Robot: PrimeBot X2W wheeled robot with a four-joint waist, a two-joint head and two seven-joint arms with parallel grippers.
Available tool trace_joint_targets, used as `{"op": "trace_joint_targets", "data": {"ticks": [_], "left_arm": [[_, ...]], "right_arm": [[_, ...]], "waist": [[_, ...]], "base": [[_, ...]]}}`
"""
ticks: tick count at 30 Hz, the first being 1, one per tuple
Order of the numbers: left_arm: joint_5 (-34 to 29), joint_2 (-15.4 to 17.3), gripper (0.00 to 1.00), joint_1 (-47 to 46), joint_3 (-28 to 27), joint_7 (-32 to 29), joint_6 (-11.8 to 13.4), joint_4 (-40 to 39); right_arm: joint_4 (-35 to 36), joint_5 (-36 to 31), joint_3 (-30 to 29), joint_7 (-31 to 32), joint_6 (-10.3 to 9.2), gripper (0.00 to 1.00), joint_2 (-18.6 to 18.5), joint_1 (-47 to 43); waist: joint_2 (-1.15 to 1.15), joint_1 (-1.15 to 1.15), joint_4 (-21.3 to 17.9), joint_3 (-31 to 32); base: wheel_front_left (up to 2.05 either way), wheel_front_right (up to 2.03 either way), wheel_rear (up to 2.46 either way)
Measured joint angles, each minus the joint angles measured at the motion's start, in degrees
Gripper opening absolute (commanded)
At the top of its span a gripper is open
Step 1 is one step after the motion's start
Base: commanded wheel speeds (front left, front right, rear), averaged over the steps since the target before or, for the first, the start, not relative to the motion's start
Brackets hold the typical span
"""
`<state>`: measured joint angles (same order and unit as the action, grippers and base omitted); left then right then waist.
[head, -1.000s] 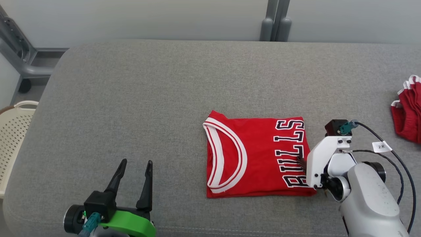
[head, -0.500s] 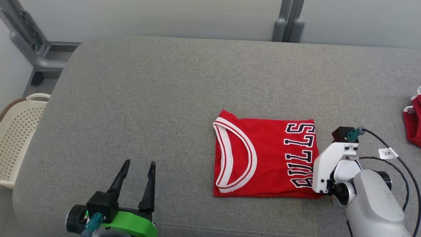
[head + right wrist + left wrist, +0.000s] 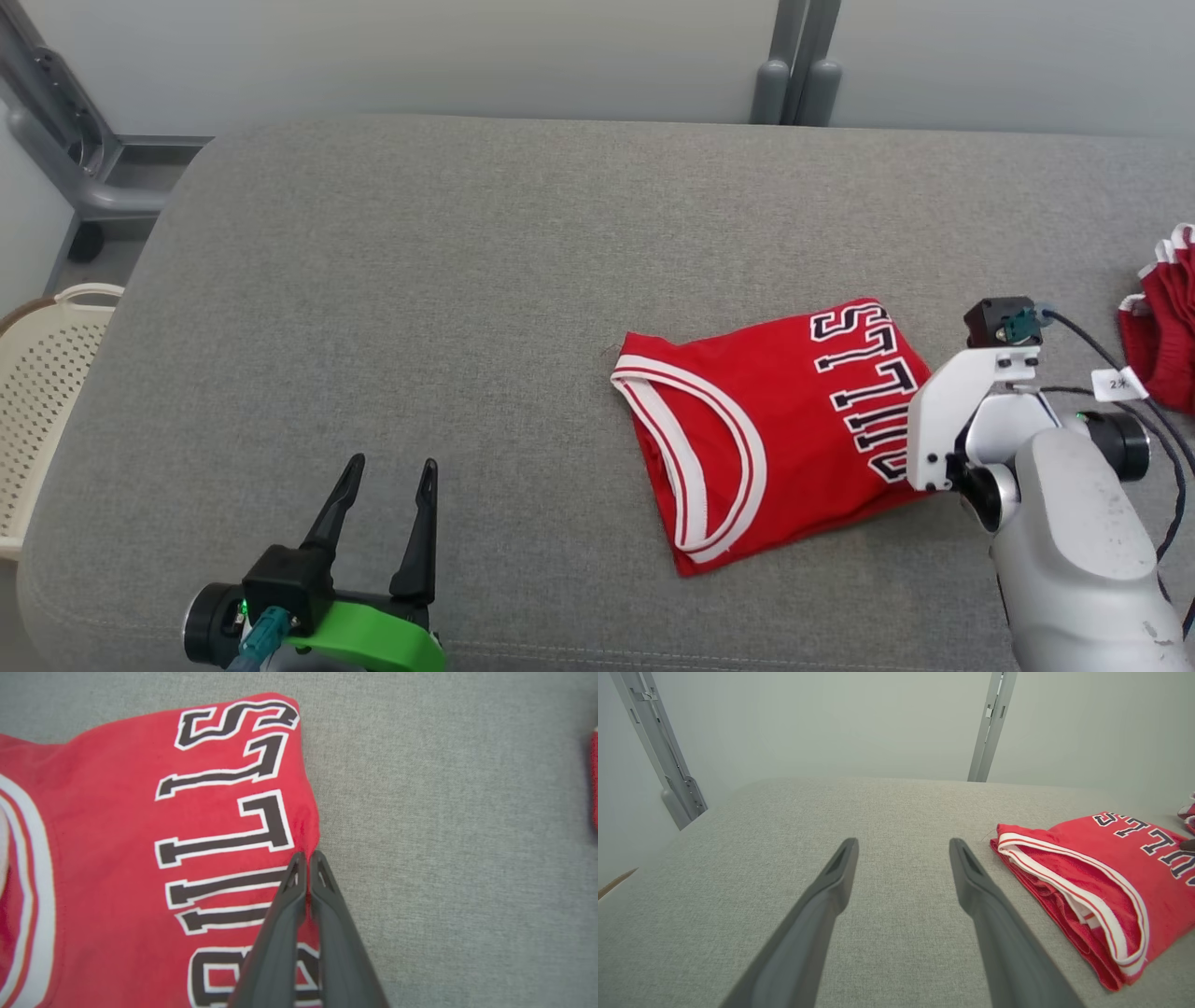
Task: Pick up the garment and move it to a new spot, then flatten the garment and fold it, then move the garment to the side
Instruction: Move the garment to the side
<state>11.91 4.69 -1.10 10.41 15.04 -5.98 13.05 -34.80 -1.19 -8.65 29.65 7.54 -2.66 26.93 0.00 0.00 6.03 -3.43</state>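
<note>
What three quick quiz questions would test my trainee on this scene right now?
1. True or false: the left gripper is shut on the jersey.
2. Where does the right gripper pinch the jersey? A) the white-trimmed neckline; B) the edge beside the lettering; C) nowhere, it hovers open.
3. What stands beyond the left end of the grey cushion?
Key: 1. False: the left gripper is open and apart from the jersey. 2. B. 3. A cream basket with holes in its wall.
</note>
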Motion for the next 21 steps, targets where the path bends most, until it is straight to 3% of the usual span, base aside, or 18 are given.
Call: {"op": "trace_joint_targets", "data": {"ticks": [8,21], "left_arm": [[-0.54,-0.33,1.00,-0.04,-0.33,0.00,-0.01,-1.26],[-1.70,-0.19,1.00,-3.32,-0.89,0.00,-0.55,-2.30]], "right_arm": [[3.07,-6.59,-0.44,-0.10,-0.01,0.00,-0.45,6.39],[3.72,-9.22,-1.99,-1.44,-0.01,0.00,-1.08,18.68]], "waist": [[0.00,0.00,-3.50,-0.78],[0.00,0.00,-11.09,-5.14]], "base": [[0.00,0.00,0.00],[0.00,0.00,0.00]]}}
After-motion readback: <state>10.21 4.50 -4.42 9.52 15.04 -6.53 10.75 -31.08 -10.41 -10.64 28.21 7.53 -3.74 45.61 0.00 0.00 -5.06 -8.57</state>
